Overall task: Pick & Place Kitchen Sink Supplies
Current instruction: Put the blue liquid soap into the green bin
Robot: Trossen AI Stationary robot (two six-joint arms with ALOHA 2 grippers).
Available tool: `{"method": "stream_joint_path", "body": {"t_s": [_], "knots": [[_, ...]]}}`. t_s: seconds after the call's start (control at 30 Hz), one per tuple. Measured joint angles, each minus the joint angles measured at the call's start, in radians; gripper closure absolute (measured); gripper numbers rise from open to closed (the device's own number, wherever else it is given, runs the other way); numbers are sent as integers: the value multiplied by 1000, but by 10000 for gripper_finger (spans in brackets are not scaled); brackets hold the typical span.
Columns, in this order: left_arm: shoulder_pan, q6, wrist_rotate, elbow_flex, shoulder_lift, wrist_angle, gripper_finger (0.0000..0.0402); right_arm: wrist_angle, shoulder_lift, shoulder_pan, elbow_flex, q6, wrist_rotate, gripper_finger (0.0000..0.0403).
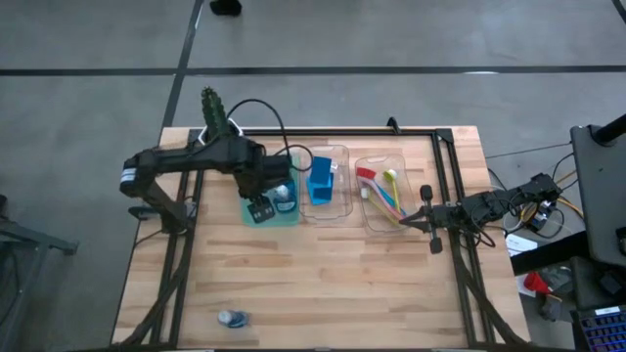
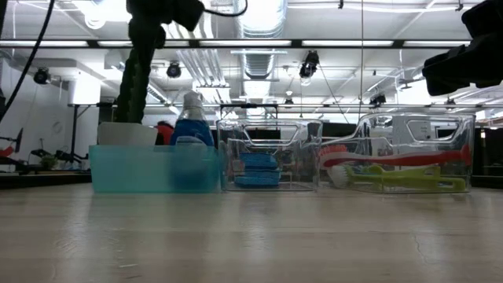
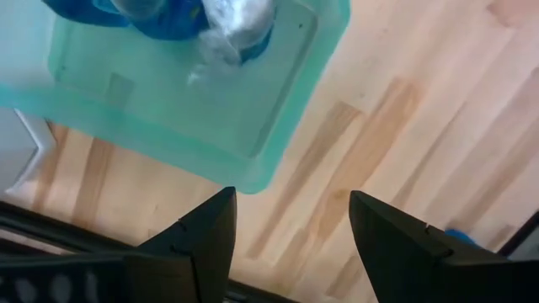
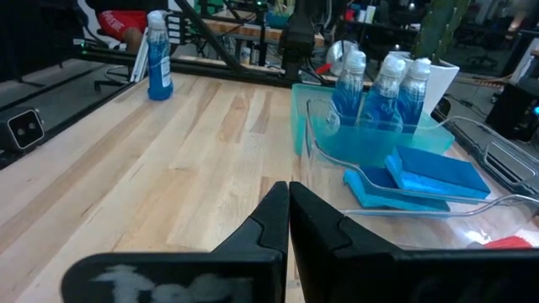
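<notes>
my left fingers: left gripper [image 1: 260, 208] is partly open with nothing in it, hanging right over the near edge of the teal tray [image 1: 290, 219].

what's already in there: three blue-white dish soap bottles [image 4: 381, 91] standing upright together in the teal tray. Looks to me like that part is done.

the straggler: one more little bottle [image 1: 233, 318] sits alone on the surface, well apart from my left fingers, out toward the front edge on the left side. My guess is that's the next pick.

how I'd do it: lift clear of the tray wall first so I don't clip it, then swing out over the bottle. From above I can't tell if it's upright or tipped, but the right wrist view shows it standing. So come down with fingers wide either side of the body, squeeze around the middle rather than the cap, and carry it upright.

watch out for: the tray is getting crowded, so I'd drop it in the open corner, away from the three already there, or they'll domino.

my right fingers: right gripper [image 1: 427, 221] is pressed together, empty, parked just beside the clear tray [image 1: 395, 223] with the brushes [image 1: 383, 193]. Just waiting.

other stuff: blue sponges [image 1: 320, 182] are in the middle clear bin [image 1: 342, 207], fine as is.
</notes>
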Motion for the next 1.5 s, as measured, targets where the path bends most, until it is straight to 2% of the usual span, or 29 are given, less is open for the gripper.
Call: {"method": "stream_joint_path", "body": {"t_s": [0.57, 1.17, 1.5], "knots": [[-289, -287, -3, -1, -49, 64, 179, 0, 0, 0, 0, 1, 0, 394], [-634, -692, -7, -1, -46, 201, 179, 0, 0, 0, 0, 1, 0, 394], [-840, -999, -44, -18, -43, 204, 196, 0, 0, 0, 0, 1, 0, 394]]}}
